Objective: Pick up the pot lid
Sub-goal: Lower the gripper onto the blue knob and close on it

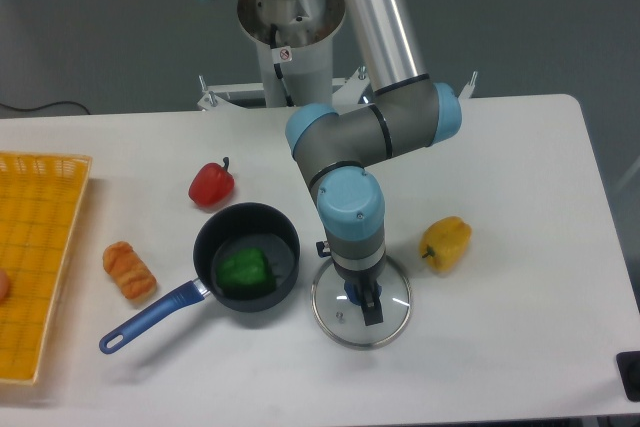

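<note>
White tabletop point(530, 347) before a dark background point(540, 7)

Looks like a robotics lab here, folks: there's my own jointed arm point(340, 172) reaching over a white tabletop point(530, 347), a black cable point(45, 107) snaking across the dark grey beyond, and a pan point(203, 247) sharing my worktop with a yellow crate point(40, 332)

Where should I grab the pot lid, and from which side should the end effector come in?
Take the pot lid by its blue knob, coming down from above and pinching the knob from opposite sides. The lid lies flat, knob up near the middle of the glass, so that looks like the best hold; its thin, low rim would likely be harder to get under.
</note>
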Tool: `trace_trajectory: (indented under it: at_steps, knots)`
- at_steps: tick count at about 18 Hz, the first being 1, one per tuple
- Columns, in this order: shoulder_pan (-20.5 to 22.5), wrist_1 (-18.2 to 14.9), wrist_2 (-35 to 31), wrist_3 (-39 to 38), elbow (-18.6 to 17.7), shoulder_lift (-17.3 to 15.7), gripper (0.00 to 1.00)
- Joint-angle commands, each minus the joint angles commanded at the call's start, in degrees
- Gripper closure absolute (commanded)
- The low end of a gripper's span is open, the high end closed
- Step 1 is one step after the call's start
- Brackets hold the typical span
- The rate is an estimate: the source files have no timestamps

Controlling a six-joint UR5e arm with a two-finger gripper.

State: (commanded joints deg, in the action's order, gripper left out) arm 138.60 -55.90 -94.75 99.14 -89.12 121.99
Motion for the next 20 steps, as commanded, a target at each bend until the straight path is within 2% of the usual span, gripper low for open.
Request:
trace_trajectory:
  at_steps: [4,6,12,20]
  knots:
    - [0.00,0.09,0.00,0.00,0.17,0.61,0.03]
    - [0.00,0.00,-0.09,0.00,0.09,0.62,0.11]
    - [0.00,-0.09,-2.54,0.00,-0.09,0.79,0.11]
    - [-0.09,0.00,-2.46,-1.75,-0.35,0.97,0.11]
